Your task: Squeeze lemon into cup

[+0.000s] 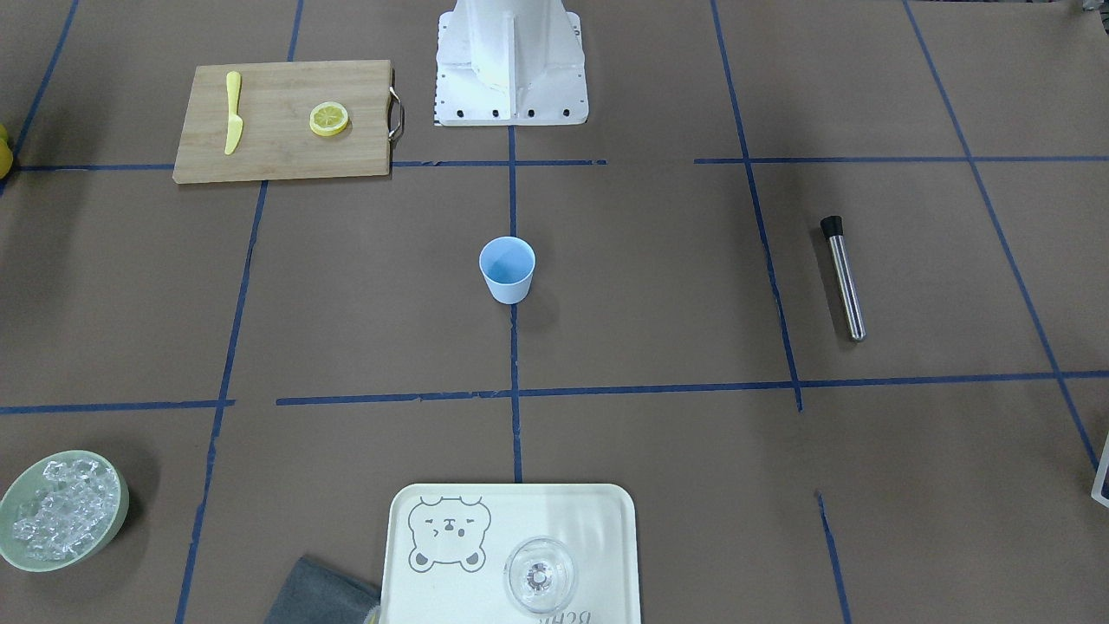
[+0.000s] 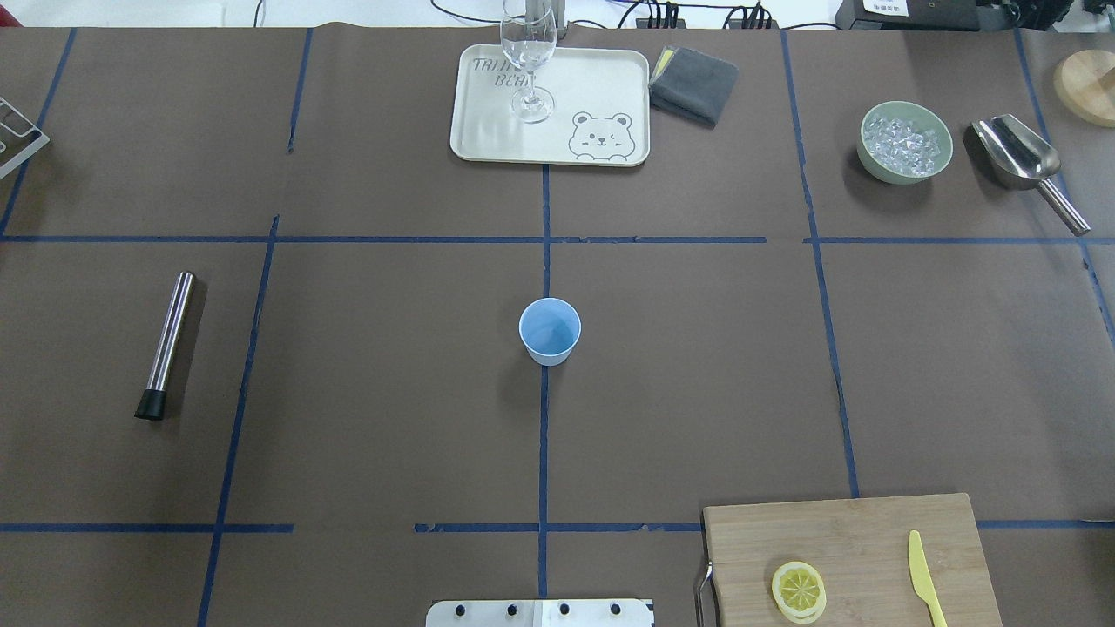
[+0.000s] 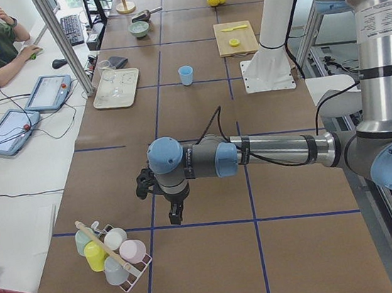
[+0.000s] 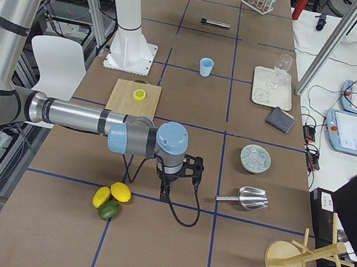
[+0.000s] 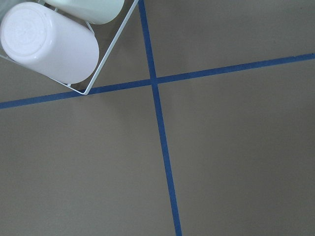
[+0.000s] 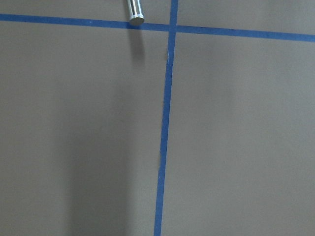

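cup [image 2: 550,331] upright mid worktop [image 2: 392,418], lemon [image 2: 798,589] on the cutting board [image 2: 871,531] — left hand [image 3: 176,215] and right hand [image 4: 168,189] well away, can't tell if clenched or released.

Tray [image 2: 488,131]: lettering beside a bear drawing [image 2: 601,136], partly behind the glass [image 2: 528,48]; legible part reads "TRI…" over "BEA…". Arm label [image 3: 379,20]: print too small to read

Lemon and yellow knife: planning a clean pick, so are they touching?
Apart. The overhead exterior view shows bare cutting board between the lemon and the knife.
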